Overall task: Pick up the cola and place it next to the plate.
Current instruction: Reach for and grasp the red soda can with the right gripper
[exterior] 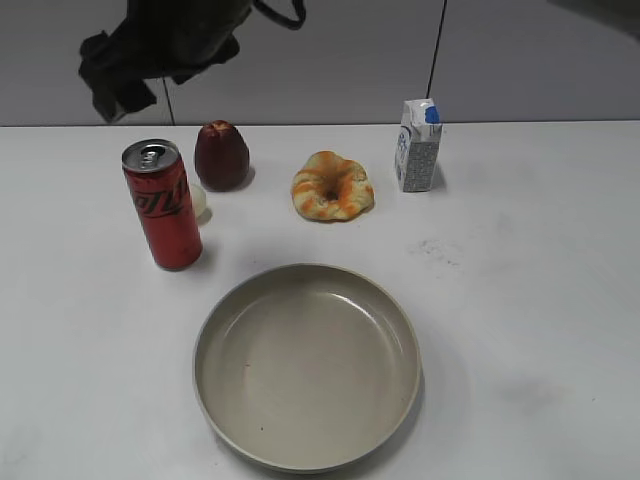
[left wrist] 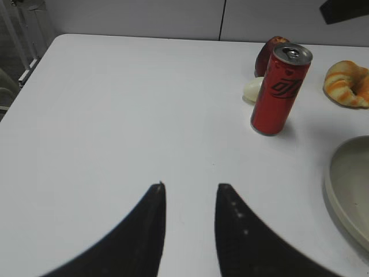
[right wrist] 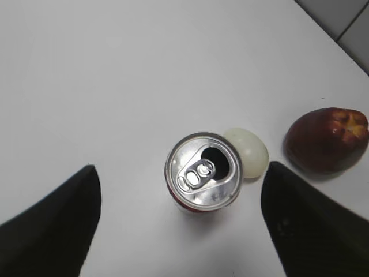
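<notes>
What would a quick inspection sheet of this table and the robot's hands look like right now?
Surface: white table, a few faint smudges.
Job's things: cola upright, opened top, left of and behind the plate, apart from it; plate holds nothing.
Clutter: dark red apple, pale egg-shaped object beside the can, orange-streaked pastry, small milk carton.
Grippers: right gripper open, above the can, fingers either side of it, not touching. Left gripper open, holds nothing, over bare table left of the can.
Cables: dark cable loop at the arm, top of the exterior view.
Surroundings: grey panelled wall behind the table.
</notes>
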Robot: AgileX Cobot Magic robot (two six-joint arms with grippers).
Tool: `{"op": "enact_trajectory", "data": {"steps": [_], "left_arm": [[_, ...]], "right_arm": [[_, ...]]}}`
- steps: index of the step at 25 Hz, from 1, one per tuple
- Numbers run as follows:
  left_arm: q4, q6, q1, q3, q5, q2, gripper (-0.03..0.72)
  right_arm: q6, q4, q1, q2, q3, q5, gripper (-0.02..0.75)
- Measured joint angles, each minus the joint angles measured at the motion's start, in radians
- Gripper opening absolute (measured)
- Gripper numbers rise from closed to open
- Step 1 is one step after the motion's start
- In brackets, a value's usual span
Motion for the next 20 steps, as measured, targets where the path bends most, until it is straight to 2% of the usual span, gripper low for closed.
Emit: {"op": "enact_trajectory", "data": {"steps": [8, 20], "left_arm": [[0.0, 0.0, 0.0, 0.0, 0.0, 0.0, 0.236], [0.0, 0.0, 0.0, 0.0, 0.0, 0.0, 0.236]], "right_arm": [[-0.021, -0.01, 0.016, 0.092, -0.001, -0.11, 0.662], [-0.025, -0.053, 0.015, 0.146, -0.002, -0.177, 0.662]]}}
